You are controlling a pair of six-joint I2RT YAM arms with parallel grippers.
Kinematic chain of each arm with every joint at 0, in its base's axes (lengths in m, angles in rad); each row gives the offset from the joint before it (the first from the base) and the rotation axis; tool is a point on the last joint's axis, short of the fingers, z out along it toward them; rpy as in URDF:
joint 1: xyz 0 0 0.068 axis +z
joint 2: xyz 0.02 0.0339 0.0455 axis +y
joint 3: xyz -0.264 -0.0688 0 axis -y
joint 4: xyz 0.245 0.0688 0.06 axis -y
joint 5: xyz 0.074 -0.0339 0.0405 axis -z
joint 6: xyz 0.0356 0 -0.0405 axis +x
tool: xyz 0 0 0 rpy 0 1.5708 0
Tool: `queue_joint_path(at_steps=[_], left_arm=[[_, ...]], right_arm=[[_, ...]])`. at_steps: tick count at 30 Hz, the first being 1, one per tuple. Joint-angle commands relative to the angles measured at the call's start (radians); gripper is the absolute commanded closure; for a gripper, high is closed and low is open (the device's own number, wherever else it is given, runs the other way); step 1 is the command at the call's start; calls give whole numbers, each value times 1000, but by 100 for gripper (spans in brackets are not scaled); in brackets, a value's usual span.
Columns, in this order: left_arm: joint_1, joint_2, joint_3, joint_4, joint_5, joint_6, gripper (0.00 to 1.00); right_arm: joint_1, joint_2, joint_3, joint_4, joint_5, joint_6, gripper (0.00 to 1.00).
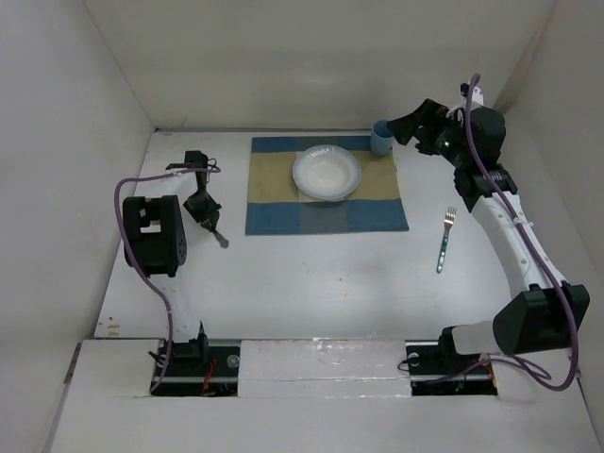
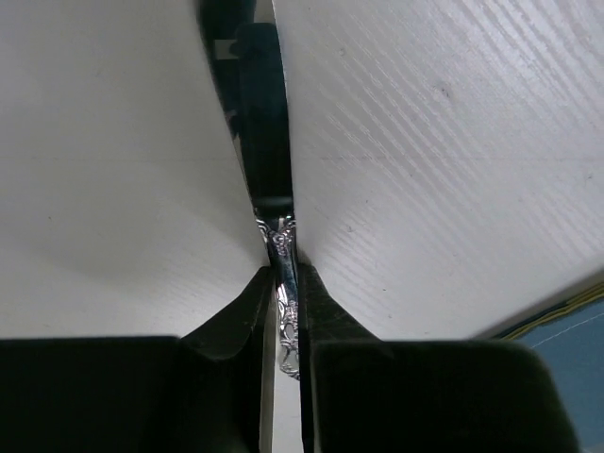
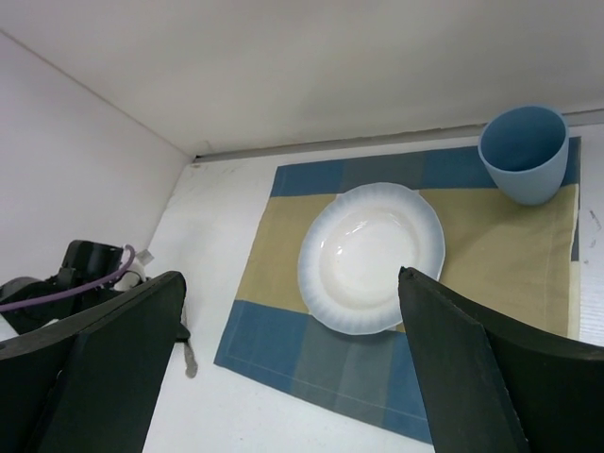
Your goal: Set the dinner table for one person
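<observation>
My left gripper (image 1: 205, 214) hovers low over the white dinner table (image 1: 321, 278), left of the placemat. It is shut on a silver piece of cutlery (image 2: 282, 255) with an ornate handle. The cutlery's end sticks out below the gripper (image 1: 222, 242) and also shows in the right wrist view (image 3: 190, 359). A white plate (image 1: 327, 173) sits on the blue-and-tan placemat (image 1: 326, 215). A blue cup (image 1: 381, 137) stands on the mat's far right corner. My right gripper (image 1: 408, 127) is open and empty, raised just right of the cup. The plate (image 3: 370, 257) and cup (image 3: 525, 151) lie below it.
A fork (image 1: 445, 238) with a blue handle lies on the table right of the placemat, under my right arm. White walls close in the table at the left, back and right. The left arm's base (image 1: 224, 360) stands near the left wall.
</observation>
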Motion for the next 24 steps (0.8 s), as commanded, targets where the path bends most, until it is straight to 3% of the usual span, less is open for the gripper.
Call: queue_joint_path(at_steps=[1, 7, 13, 18, 24], left_arm=[[3, 161, -80, 26, -19, 7, 100], [3, 157, -91, 48, 1, 16, 100], [-64, -1, -66, 6, -112, 25, 100], [-76, -164, -95, 26, -108, 60, 100], [-76, -241, -106, 48, -77, 79, 100]], right_arm=[[-20, -60, -10, 73, -34, 12, 0], [-43, -130, -30, 74, -68, 12, 0], [-70, -176, -48, 83, -104, 21, 0], [-93, -176, -48, 83, -149, 39, 0], [-102, -167, -57, 103, -149, 50, 0]])
